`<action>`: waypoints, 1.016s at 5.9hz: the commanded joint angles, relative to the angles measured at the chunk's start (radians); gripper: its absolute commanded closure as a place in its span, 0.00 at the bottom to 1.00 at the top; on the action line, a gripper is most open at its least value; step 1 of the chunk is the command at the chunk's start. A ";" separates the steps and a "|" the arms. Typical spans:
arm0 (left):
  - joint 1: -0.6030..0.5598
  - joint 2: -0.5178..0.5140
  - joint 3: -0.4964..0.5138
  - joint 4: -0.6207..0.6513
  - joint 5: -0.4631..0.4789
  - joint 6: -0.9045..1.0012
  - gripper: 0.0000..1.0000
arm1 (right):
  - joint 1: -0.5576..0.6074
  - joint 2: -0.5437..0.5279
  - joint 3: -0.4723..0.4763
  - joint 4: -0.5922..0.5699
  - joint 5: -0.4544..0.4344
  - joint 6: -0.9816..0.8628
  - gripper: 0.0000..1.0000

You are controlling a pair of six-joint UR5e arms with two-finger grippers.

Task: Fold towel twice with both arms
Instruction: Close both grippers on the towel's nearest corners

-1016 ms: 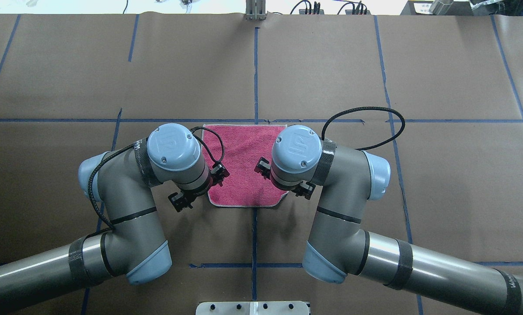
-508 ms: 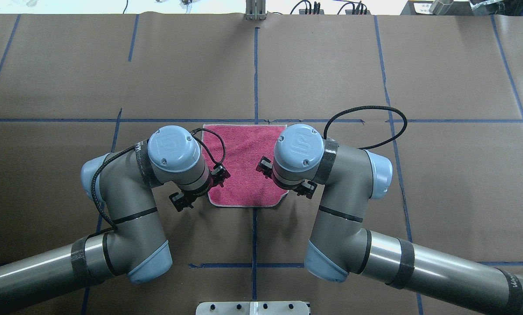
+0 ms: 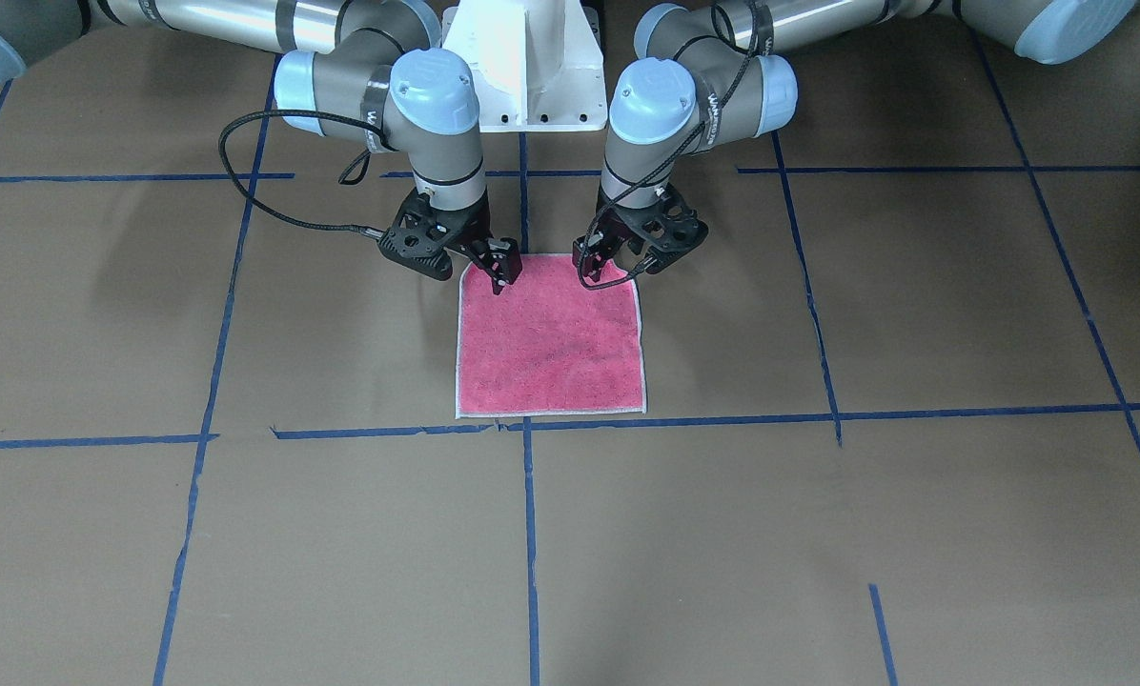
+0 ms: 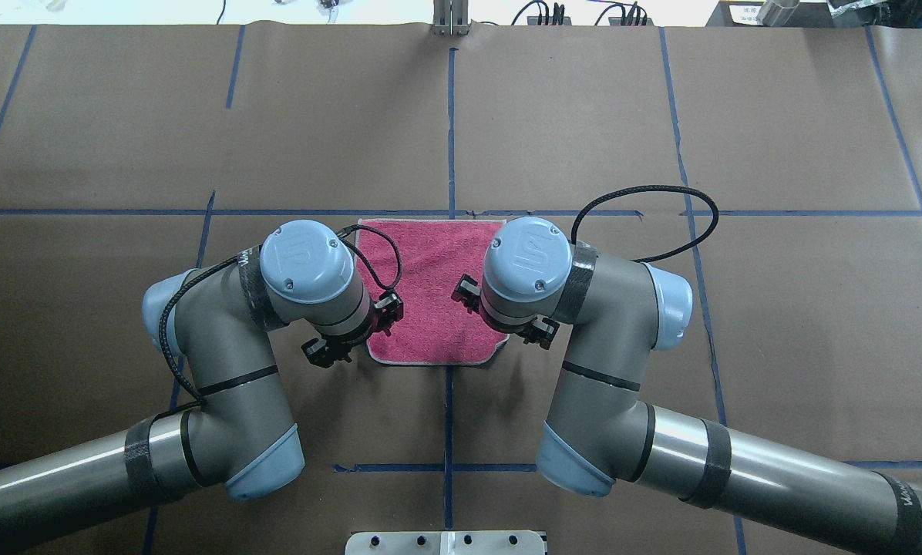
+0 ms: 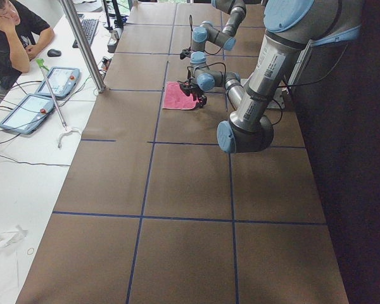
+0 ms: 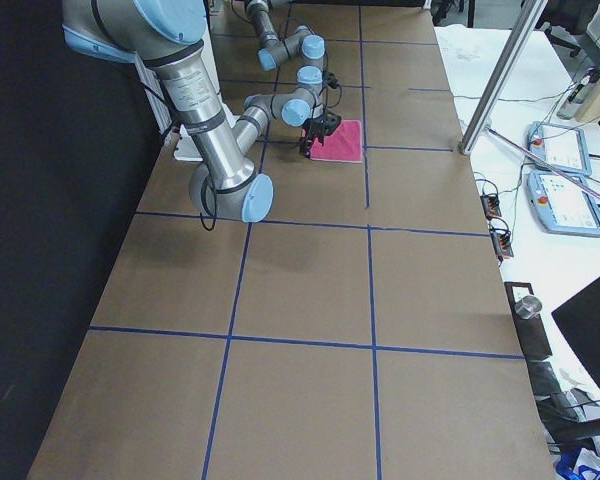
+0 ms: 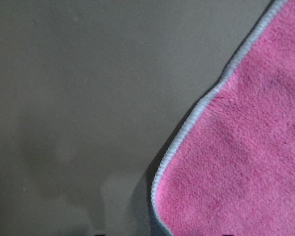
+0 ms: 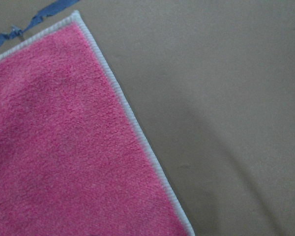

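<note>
left gripper (image 3: 610, 267) just nudged toward towel's (image 3: 551, 343) 7 o'clock corner, right gripper (image 3: 496, 270) at 5 o'clock. Can't tell left opening, right wide open. Towel flat, first fold pending.

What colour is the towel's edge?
Whitish border on the pink towel; right wrist view shows it best.

Even bright light, soft shadows on the table (image 3: 818, 534); towel (image 7: 246, 162) clear in wrist views.

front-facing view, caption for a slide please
Left hand and right hand low over the robot-side corners of a flat pink towel.
</note>
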 commanded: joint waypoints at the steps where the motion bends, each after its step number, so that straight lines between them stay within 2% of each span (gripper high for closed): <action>1: 0.000 0.001 -0.003 0.000 0.000 0.001 0.62 | -0.001 0.000 0.000 0.000 0.000 0.000 0.00; 3: 0.000 0.001 -0.003 0.002 0.000 0.015 0.74 | 0.000 0.000 0.000 0.000 0.000 0.000 0.00; 4: 0.000 -0.001 -0.003 0.003 0.001 0.015 0.90 | 0.000 0.000 0.002 0.000 0.000 0.000 0.00; 6: 0.000 -0.001 -0.011 0.006 0.001 0.015 0.97 | -0.001 -0.003 0.000 0.000 0.000 0.002 0.00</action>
